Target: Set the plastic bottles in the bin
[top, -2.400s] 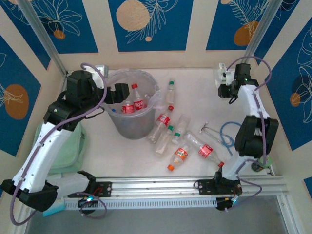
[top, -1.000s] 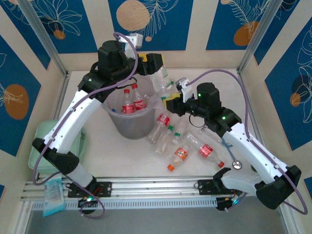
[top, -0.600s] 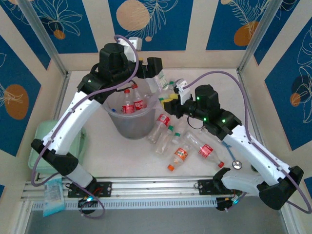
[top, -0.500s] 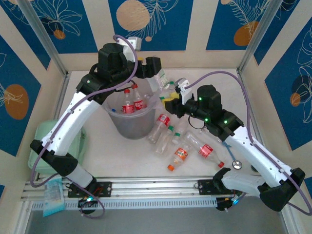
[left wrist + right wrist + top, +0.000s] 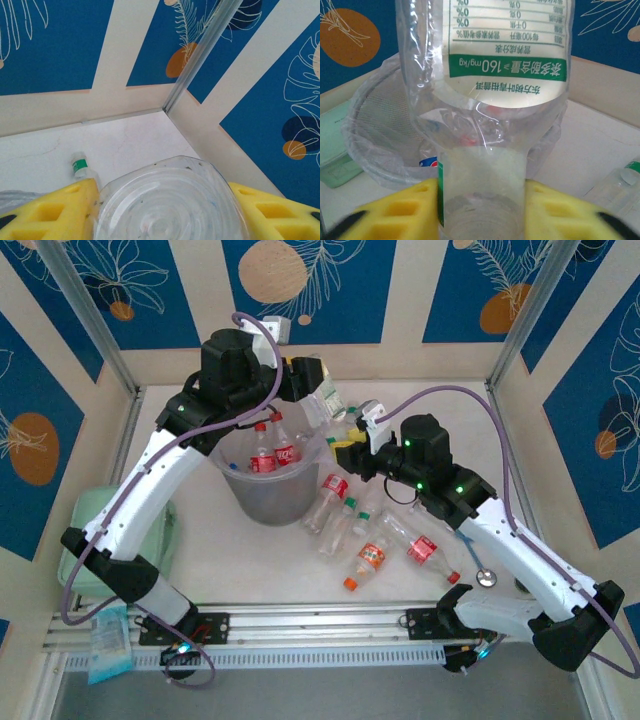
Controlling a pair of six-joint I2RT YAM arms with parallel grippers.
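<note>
Currently I have both arms reaching in over the far right side of the bin [image 5: 265,502], the round grey bucket with a clear bag liner that stands left of centre on the tabletop [image 5: 250,565]. From overhead, the left gripper [image 5: 318,386] sits just past the bin's far rim and the right gripper [image 5: 346,447] just beside its right rim. A clear bottle [image 5: 506,75] runs between them, up off the tabletop. In the left wrist view the bottle's ridged round base fills the gap between the yellow fingers [image 5: 50,212]. They lie against it on either side, so I read that gripper as partway closed on the base end. In the right wrist view the narrower end of a bottle with a white-green label stands between that gripper's own fingers [image 5: 395,212]. Both touch it, so this gripper has hold of it too, and the body rises away from the camera with the bin's mouth behind. It looks like the same bottle, though I cannot tell that for certain. Inside the bin lie two red-labelled bottles [image 5: 274,456]. Right of the bin, loose bottles lie on their sides on the tabletop: a red-labelled one [image 5: 336,487] just beside the bin, an orange-capped one [image 5: 366,562] nearest me, and a red-capped one [image 5: 425,550] further right. A green-capped bottle [image 5: 80,167] lies near the far wall. The pale green tray [image 5: 332,150] sits left of the bin.
</note>
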